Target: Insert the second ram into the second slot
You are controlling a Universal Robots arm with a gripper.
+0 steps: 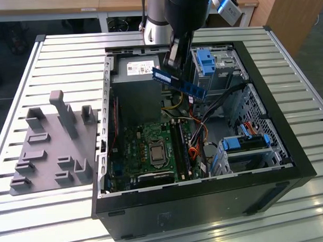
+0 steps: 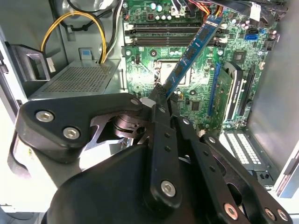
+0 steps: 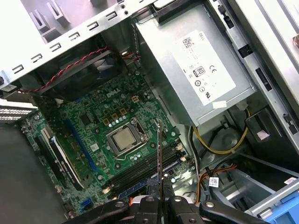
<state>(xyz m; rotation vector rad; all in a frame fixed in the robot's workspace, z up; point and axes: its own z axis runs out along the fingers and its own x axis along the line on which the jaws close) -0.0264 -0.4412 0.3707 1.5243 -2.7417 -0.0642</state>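
1. A slatted metal table (image 1: 63, 55) is carrying everything. Behind it, at the far edge of the exterior view, a wooden desktop (image 1: 51, 2) is showing.
2. At the exterior view's left, a gray fixture plate (image 1: 46, 157) with upright posts and small blocks is lying flat on the slats, just beside the case.
3. In the middle, a black computer case (image 1: 207, 204) is lying on its side with the panel off, so its inside is facing upward.
4. Inside it, a gray power supply (image 1: 134, 95) is sitting at the far end. The green motherboard (image 1: 133, 148) is lying nearer the camera. The processor socket (image 1: 155, 152) is sitting at its middle, and the long dark memory slots (image 1: 181, 144) are running just to the socket's right in the exterior view.
5. The arm is reaching down from above. Its gripper (image 1: 174, 65) is clamping the second ram (image 1: 189, 88), which is hanging tilted in the air over the case, clear of the slots and not seated.
6. In the second wrist view the gripper (image 2: 161, 95) is pinching one end of the ram (image 2: 194, 46), which is slanting out over the board. In the first wrist view the ram (image 3: 159, 154) is showing edge-on, rising from the gripper (image 3: 160, 198).
7. Toward the exterior view's right, a far blue drive caddy (image 1: 207, 61) and a near blue drive caddy (image 1: 244, 142) are sitting in their bays. A wooden cabinet (image 1: 290, 15) is standing beyond the table.
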